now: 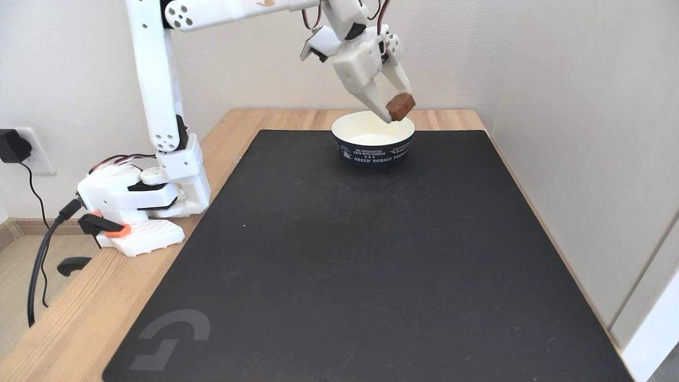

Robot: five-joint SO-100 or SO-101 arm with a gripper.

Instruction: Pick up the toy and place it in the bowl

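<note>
In the fixed view, the white arm [159, 79] is reaching from its base [140, 207] at the left edge of the bench [63, 329] across to the far end of the black mat [371, 254]. The end effector [399, 109] is hanging tilted, its fingers pointing down and toward the right of the view, and it is gripping the toy [400, 106] between its two fingertips. The toy is being held in the air, clear of every surface, just above the near-right part of the rim of the bowl [373, 151]. It is a small reddish-brown block with rounded edges, close to a cube, so no long axis can be told with certainty; it is sitting tilted in the grip, with its upper face sloping up toward the right of the view and one corner pointing down toward the bowl's opening.

The bowl is standing upright near the far edge of the mat, its cream-white inside facing up and its dark navy outside, printed with white text, facing the camera. Whether the toy is directly over the bowl's inside or slightly in front of its rim cannot be told from this angle. A black cable [37, 265] is trailing off the left side of the bench, near the arm's base.
</note>
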